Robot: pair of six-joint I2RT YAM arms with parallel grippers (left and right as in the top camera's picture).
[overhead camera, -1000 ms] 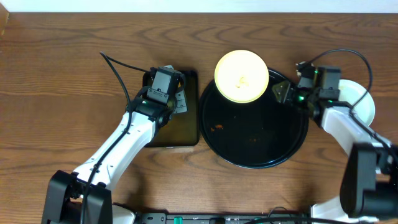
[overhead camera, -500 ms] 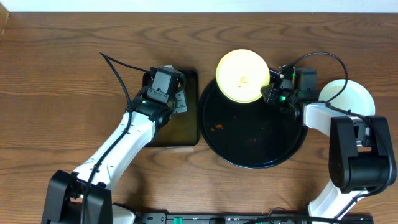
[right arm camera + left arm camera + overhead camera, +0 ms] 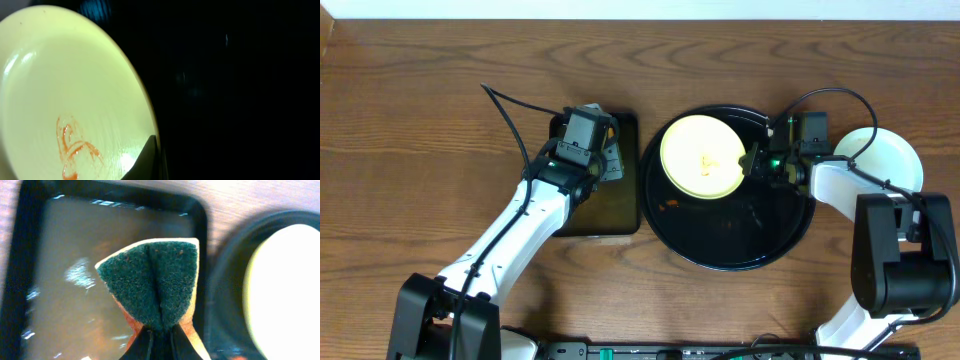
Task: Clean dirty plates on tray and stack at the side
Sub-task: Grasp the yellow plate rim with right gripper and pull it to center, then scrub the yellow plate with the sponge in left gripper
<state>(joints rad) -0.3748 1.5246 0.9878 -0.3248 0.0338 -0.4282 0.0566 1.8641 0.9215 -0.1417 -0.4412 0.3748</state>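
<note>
A pale yellow plate [image 3: 702, 157] with an orange-red sauce smear lies over the upper left part of the round black tray [image 3: 760, 240]. My right gripper [image 3: 752, 162] is shut on the plate's right rim; in the right wrist view its fingers [image 3: 148, 159] pinch the rim of the plate [image 3: 60, 90]. My left gripper [image 3: 604, 160] is shut on a green-and-orange sponge [image 3: 152, 285], held above the brown water of the black basin [image 3: 60, 290]. A pale mint-white plate sits on the table at the far right.
The rectangular basin [image 3: 605, 215] stands just left of the tray, rims nearly touching. Small orange smears [image 3: 670, 205] lie on the tray floor. A black cable [image 3: 510, 110] runs from the left arm across the table.
My right gripper has moved left to the yellow plate and closed on its rim. The plate has shifted down and left, fully onto the tray. The left arm has not moved.
</note>
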